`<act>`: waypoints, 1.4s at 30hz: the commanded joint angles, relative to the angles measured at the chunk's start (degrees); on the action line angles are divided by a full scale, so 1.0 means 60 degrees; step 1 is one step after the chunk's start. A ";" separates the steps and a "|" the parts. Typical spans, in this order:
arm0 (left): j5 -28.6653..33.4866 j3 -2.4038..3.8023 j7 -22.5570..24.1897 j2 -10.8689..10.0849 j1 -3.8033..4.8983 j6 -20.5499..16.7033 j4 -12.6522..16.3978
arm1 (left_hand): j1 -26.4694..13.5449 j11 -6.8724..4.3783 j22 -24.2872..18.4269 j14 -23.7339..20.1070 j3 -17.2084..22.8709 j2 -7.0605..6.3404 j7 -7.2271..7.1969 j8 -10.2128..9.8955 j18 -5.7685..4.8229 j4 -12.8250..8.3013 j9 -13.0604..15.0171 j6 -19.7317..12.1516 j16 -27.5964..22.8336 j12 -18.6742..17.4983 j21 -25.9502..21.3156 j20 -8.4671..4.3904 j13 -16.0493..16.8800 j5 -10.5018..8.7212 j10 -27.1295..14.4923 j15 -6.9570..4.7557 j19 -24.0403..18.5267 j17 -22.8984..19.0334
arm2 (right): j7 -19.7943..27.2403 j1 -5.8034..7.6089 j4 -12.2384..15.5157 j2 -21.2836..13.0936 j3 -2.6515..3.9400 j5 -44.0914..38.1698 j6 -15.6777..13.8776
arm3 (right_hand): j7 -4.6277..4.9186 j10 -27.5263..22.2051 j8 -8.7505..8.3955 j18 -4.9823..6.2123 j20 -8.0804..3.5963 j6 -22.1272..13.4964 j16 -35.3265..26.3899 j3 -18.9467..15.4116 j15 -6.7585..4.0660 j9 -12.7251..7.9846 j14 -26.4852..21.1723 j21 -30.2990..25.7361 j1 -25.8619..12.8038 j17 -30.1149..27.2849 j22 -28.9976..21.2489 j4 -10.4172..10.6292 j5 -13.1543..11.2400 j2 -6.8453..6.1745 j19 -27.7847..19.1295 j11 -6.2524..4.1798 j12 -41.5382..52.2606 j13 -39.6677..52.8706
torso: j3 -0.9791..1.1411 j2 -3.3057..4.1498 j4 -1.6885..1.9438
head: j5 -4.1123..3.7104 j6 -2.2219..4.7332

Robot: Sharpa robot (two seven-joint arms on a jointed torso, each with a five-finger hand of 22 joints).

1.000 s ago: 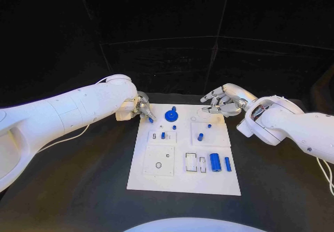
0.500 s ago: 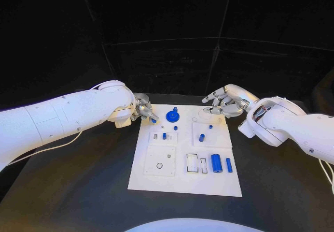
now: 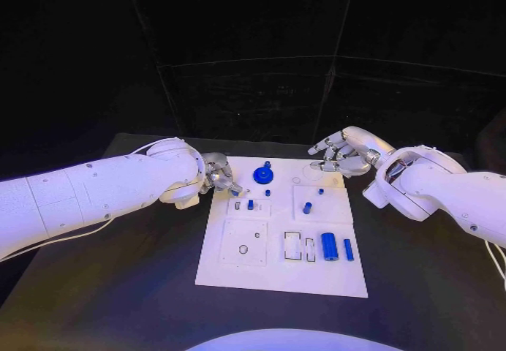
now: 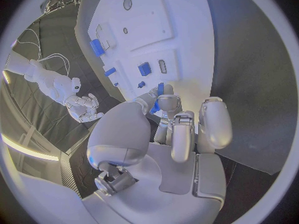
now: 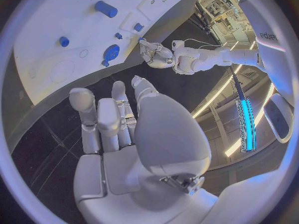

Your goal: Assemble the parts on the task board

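Observation:
The white task board (image 3: pixel 276 272) lies in the middle of the black table. My left hand (image 3: pixel 221 178) hovers at the board's far left corner and pinches a small blue part (image 4: pixel 157 97) between thumb and fingertips. Beside it a round blue gear (image 3: pixel 262 174) stands on the board. My right hand (image 3: pixel 343 156) hangs over the far right corner, fingers apart, holding nothing. A blue cylinder (image 3: pixel 328 246) and a thin blue bar (image 3: pixel 347 249) lie near the board's right edge. Small blue pegs (image 3: pixel 307 208) stand in the middle plates.
One raised square plate (image 3: pixel 243 242) and rectangular slots (image 3: pixel 290 245) take up the board's near half. Black table (image 3: pixel 116 292) surrounds the board on all sides. From the right wrist view the gear (image 5: pixel 111 53) and my left hand (image 5: pixel 159 55) sit close together.
My left hand has moved a little nearer along the board's left edge with the blue part still pinched, and it has risen a little. The right hand has barely moved.

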 commanded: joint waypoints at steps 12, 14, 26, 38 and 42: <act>-0.0456 -0.0086 -0.0263 -0.0043 -0.0116 0.0406 0.0197 | -0.0050 -0.0023 -0.0001 0.0989 0.1021 0.0032 -0.0027 0.0058 0.0061 -0.0942 0.0008 0.0024 0.0031 0.0035 0.0019 -0.0009 0.0003 0.0051 0.0071 0.0004 0.0078 0.2515 | 0.0089 0.0016 -0.0025 0.0038 0.0003 0.0053 0.0078 | -0.0017 -0.0079 0.0041 0.0069 0.0025 -0.0060 -0.0052 0.0025 0.0022 0.0005 -0.0073 -0.0060 0.0022 -0.0006 -0.0015 0.0052 0.0041 -0.0002 -0.0070 0.0017 -0.0007 -0.0013 | 0.0009 0.0009 -0.0009 | 0.0025 -0.0067; -0.0461 -0.0089 -0.0272 -0.0039 -0.0130 0.0433 0.0214 | -0.0050 -0.0023 -0.0001 0.0989 0.1021 0.0032 -0.0027 0.0058 0.0061 -0.0942 0.0008 0.0024 0.0031 0.0035 0.0019 -0.0009 0.0003 0.0051 0.0071 0.0004 0.0078 0.2515 | 0.0092 0.0016 -0.0028 0.0043 0.0003 0.0054 0.0079 | -0.0017 -0.0079 0.0041 0.0069 0.0025 -0.0060 -0.0052 0.0025 0.0022 0.0005 -0.0073 -0.0060 0.0022 -0.0006 -0.0015 0.0052 0.0041 -0.0002 -0.0070 0.0017 -0.0007 -0.0013 | 0.0007 0.0015 -0.0011 | 0.0022 -0.0056; -0.0468 -0.0098 -0.0305 -0.0082 -0.0181 0.0541 0.0382 | -0.0072 -0.0022 -0.0004 0.0989 0.1055 0.0026 -0.0025 0.0064 0.0062 -0.0937 0.0010 0.0027 0.0031 0.0030 0.0016 -0.0011 -0.0002 0.0050 0.0071 0.0004 0.0077 0.2515 | 0.0094 0.0016 -0.0029 0.0052 0.0002 0.0061 0.0089 | -0.0017 -0.0079 0.0041 0.0069 0.0025 -0.0060 -0.0052 0.0025 0.0022 0.0005 -0.0073 -0.0060 0.0022 -0.0006 -0.0015 0.0052 0.0041 -0.0002 -0.0070 0.0017 -0.0007 -0.0013 | 0.0007 0.0008 -0.0011 | 0.0026 -0.0068; -0.0469 -0.0106 -0.0378 -0.0134 -0.0194 0.0780 0.0464 | -0.0084 -0.0022 -0.0010 0.0989 0.1078 0.0022 -0.0025 0.0067 0.0063 -0.0935 0.0011 0.0027 0.0031 0.0028 0.0010 -0.0011 -0.0005 0.0050 0.0073 0.0004 0.0074 0.2515 | 0.0097 0.0016 -0.0033 0.0057 0.0002 0.0062 0.0095 | -0.0017 -0.0079 0.0041 0.0069 0.0025 -0.0060 -0.0052 0.0025 0.0022 0.0005 -0.0073 -0.0060 0.0022 -0.0006 -0.0015 0.0052 0.0041 -0.0002 -0.0070 0.0017 -0.0007 -0.0013 | 0.0005 0.0010 -0.0012 | 0.0032 -0.0088; -0.0469 -0.0109 -0.0403 -0.0140 -0.0196 0.0873 0.0473 | -0.0100 -0.0023 -0.0017 0.0989 0.1107 0.0016 -0.0026 0.0071 0.0065 -0.0933 0.0013 0.0027 0.0031 0.0026 0.0004 -0.0011 -0.0008 0.0050 0.0075 0.0005 0.0071 0.2515 | 0.0097 0.0016 -0.0040 0.0059 0.0002 0.0062 0.0098 | -0.0017 -0.0079 0.0041 0.0069 0.0025 -0.0060 -0.0052 0.0025 0.0022 0.0005 -0.0073 -0.0060 0.0022 -0.0006 -0.0015 0.0052 0.0041 -0.0002 -0.0070 0.0017 -0.0007 -0.0013 | 0.0006 0.0013 -0.0017 | 0.0034 -0.0092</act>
